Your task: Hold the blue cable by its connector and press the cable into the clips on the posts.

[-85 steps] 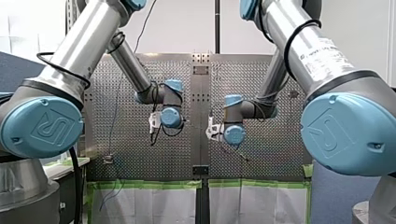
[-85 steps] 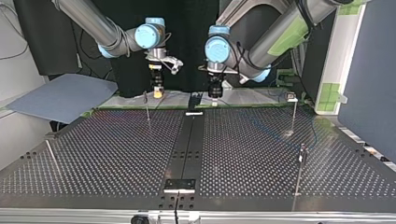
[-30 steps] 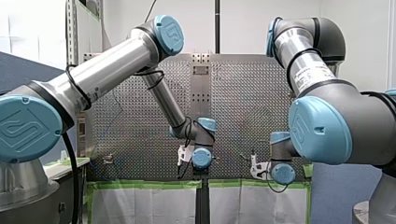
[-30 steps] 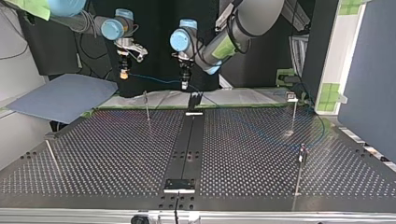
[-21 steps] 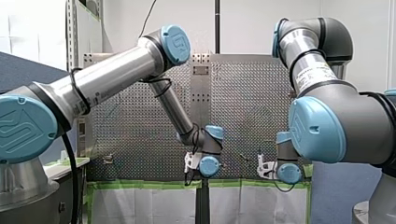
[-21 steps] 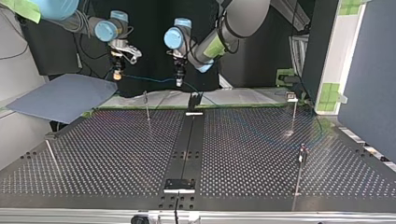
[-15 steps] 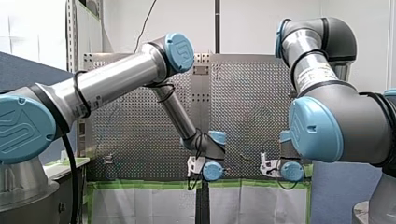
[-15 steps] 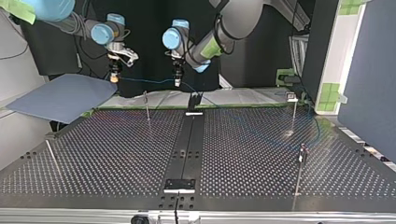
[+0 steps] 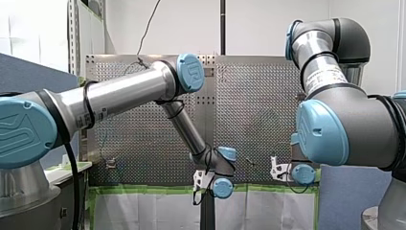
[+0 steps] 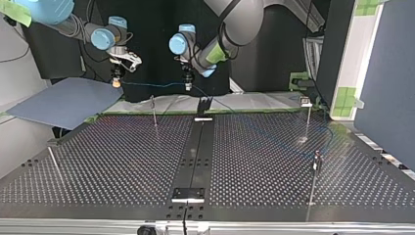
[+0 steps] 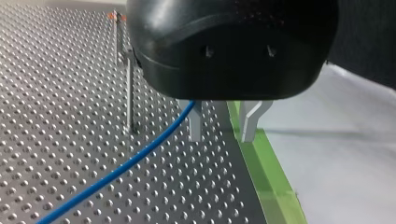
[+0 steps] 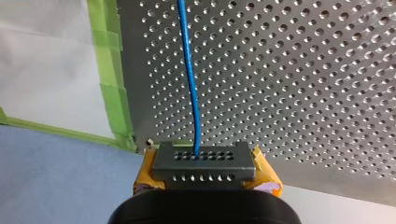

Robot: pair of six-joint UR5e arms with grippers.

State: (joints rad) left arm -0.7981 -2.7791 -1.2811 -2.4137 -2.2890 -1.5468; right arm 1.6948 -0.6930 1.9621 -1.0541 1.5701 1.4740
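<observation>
My right gripper [image 12: 204,171] has its yellow pads shut on the grey perforated connector [image 12: 204,162], and the blue cable [image 12: 189,70] leaves it straight ahead over the perforated table. In the top view my right gripper [image 10: 116,82] hangs at the far left, beyond the table's far edge. The blue cable [image 10: 151,84] stretches from it to my left gripper [image 10: 188,86], then drops toward the table's right side. My left gripper [image 11: 222,127] has its metal fingers apart, with the blue cable [image 11: 126,163] running past one finger [image 11: 196,123]. A thin post [image 11: 130,93] stands beside it.
Thin posts stand at the far left [image 10: 153,110], far right [image 10: 308,120], near right [image 10: 315,171] and near left [image 10: 54,164] of the table. A black rail [image 10: 195,152] runs down its middle. A grey-blue sheet [image 10: 63,100] lies beyond its far left corner, and green tape [image 11: 261,172] lines the edge.
Both arms have moved toward the top view's left and sunk lower in the front view. The cable between the two grippers has been drawn along with them.
</observation>
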